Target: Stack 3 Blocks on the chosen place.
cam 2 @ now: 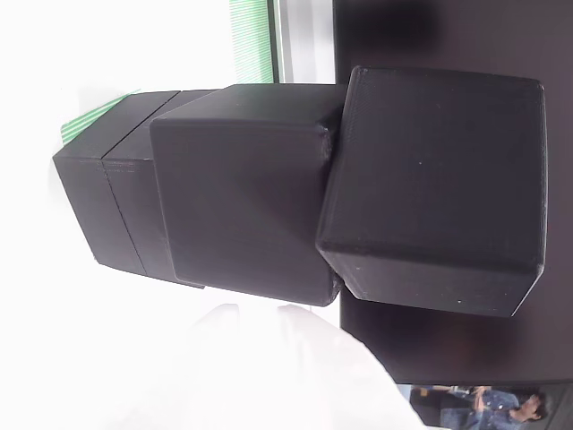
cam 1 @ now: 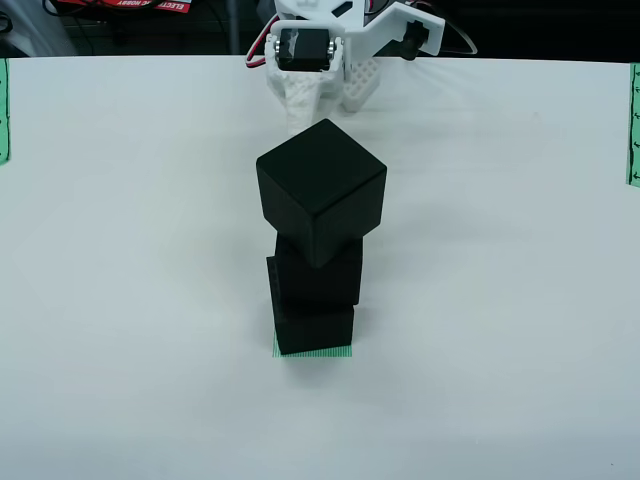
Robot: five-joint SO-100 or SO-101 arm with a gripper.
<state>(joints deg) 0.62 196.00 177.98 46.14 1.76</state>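
Progress: I see all three matte black cubes stacked on the green striped square patch (cam 1: 312,351) — task looks about done, only retreat left.
Count: three blocks — bottom cube (cam 1: 314,328), middle cube (cam 1: 316,277), top cube (cam 1: 320,190), twisted on the pile.
Place: stack sits centre table, patch peeking out at 6 o'clock.
Pincer: white gripper (cam 1: 325,95) at 12 o'clock, apart from the stack — I cannot tell its jaw state.

blocks (cam 1: 321,190): matt black, smooth | table (cam 1: 500,300): matt white | end effector (cam 1: 325,95): white plastic
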